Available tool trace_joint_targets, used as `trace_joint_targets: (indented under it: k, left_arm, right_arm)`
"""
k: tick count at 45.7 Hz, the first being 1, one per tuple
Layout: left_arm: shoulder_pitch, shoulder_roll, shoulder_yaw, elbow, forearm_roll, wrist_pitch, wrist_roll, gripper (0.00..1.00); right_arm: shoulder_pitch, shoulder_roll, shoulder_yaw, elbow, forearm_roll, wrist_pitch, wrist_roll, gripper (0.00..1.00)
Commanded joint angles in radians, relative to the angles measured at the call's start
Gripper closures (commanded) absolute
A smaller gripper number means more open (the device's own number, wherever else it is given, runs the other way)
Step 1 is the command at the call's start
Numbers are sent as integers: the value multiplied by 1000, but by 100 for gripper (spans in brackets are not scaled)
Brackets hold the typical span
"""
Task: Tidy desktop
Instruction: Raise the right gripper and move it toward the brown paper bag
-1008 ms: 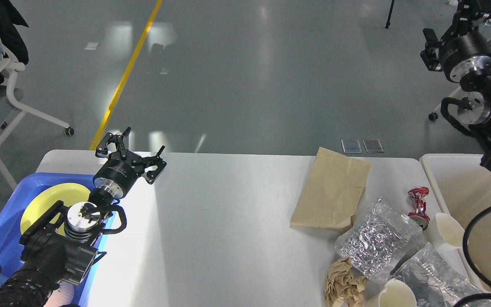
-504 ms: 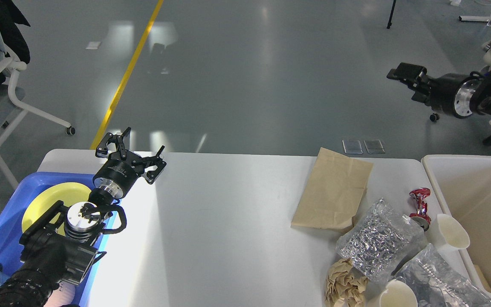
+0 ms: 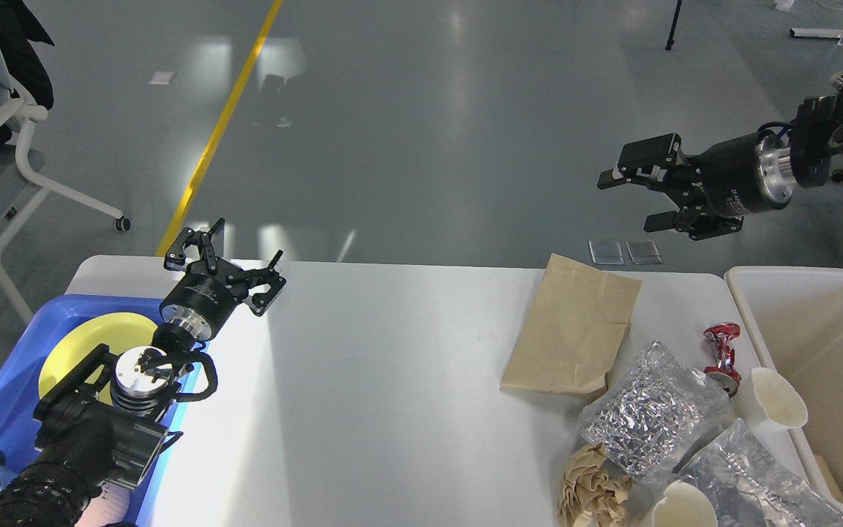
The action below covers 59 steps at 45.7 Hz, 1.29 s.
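- Desk (image 3: 407,380) fills the lower frame. It's a rigid, glossy slab, so nothing to grip on it; I only handle what lies on it. Smooth top, so I expect light litter to skid if nudged.
- Left gripper (image 3: 225,265) hangs over the desk's far-left corner, jaws spread, holding nothing.
- Right gripper (image 3: 637,196) is in the air beyond the far edge, above the paper bag (image 3: 571,326), jaws spread, empty.
- Bag lies flat near the far-right edge: light, floppy, best pinched at a raised rim or corner.
- Foil pouch (image 3: 645,413) and a second pouch (image 3: 754,479) at the near-right corner: crinkly, slick, light.
- Crushed can (image 3: 719,353) beside the bin (image 3: 809,351): small, stiff, pinch across the waist.
- Cup (image 3: 776,399) leans at the bin wall; thin, easily crushed.
- Crumpled paper (image 3: 593,487) and another cup (image 3: 681,506) are cut off by the near edge.
- Tray (image 3: 23,366) at the left edge holds a yellow plate (image 3: 85,344), half hidden by my left arm.
- Bin's interior is partly out of frame.
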Motion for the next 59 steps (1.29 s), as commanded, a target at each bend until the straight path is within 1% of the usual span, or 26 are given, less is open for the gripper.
trace_joint_targets:
  k: [1,3,6,9,13,21,24,49,56,59]
  left_arm:
    - [0,0,0,0,-2,0,0,3]
    - [0,0,0,0,0,0,0,3]
    - [0,0,0,0,0,0,0,3]
    - [0,0,0,0,-1,1,0,3]
    - [0,0,0,0,0,0,0,3]
    - [0,0,0,0,0,0,0,3]
    - [0,0,0,0,-1,0,0,3]
    - [5,0,0,0,-2,0,0,3]
    - [3,-3,0,0,0,-2,0,3]
    - [3,0,0,0,0,-2,0,3]
  right_arm:
    - [89,77,-85,125,0,14,-109,0]
    - [100,104,-109,160,1,14,-149,0]
    - [117,144,-141,217,3,8,-167,0]
    - [142,164,-161,263,4,1,-167,0]
    - [166,163,-171,306,26,-1,-167,0]
    - [174,154,-177,372,55,-7,-167,0]
    - [179,161,-184,384,63,-25,-167,0]
    - [183,155,-183,381,86,-67,-169,0]
    - [156,157,-183,379,86,-128,-169,0]
    - [151,163,-181,378,84,-138,-170,0]
